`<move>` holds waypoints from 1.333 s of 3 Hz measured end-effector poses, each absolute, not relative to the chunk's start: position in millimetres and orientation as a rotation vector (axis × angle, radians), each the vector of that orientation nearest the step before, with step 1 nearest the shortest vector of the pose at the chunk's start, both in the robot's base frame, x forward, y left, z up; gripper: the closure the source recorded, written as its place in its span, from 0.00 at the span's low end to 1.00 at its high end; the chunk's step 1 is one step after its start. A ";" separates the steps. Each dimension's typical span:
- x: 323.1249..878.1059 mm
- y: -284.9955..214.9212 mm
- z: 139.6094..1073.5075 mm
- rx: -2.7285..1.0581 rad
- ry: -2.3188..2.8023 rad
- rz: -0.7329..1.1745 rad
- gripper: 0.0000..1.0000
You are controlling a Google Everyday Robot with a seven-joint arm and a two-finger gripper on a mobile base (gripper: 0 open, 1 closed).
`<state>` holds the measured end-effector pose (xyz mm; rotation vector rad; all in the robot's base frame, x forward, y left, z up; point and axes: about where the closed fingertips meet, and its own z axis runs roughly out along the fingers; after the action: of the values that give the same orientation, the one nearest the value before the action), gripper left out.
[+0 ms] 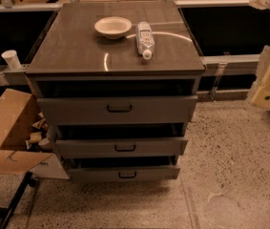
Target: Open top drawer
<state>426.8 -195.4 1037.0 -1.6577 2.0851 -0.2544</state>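
Top drawer (118, 109): dark grey, flat front, tallest and widest of three, uppermost in the cabinet at centre of scene, directly under the bench (72, 51). Small black bar handle (119, 108) at centre of the front. Dark gap visible between upper edge of the front and the bench slab; how far pulled out, cannot tell.

Middle drawer (96, 148) and bottom drawer (96, 174): shallower, narrower grey fronts, each with a similar black handle, stacked below, dark gap above each.

Pincer (269, 82): cream-coloured, at the far right edge of the scene, level with the top of the cabinet, well apart from all three drawers, touching nothing. Open or closed: open.

Bench, contents: pale shallow bowl (113, 26), upright, toward the far side, left of centre. Plastic bottle (145, 39), lying on its side just right of the bowl, not touching it, white cap pointing near.

Surroundings: open cardboard box (8, 123) on the floor to the left of the cabinet, flaps spread, small items inside. White paper cup (11, 58) on a ledge at far left. Speckled floor (234, 166) near and right.
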 end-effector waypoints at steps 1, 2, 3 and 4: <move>426.8 -194.9 1038.0 -1.658 2.082 -0.257 0.00; 446.6 -205.0 1017.9 -1.696 2.084 -0.253 0.00; 460.6 -222.7 968.3 -1.762 2.134 -0.215 0.00; 458.3 -237.1 907.5 -1.846 2.221 -0.150 0.00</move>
<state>458.3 -237.1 907.5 -1.8455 2.2205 -0.1496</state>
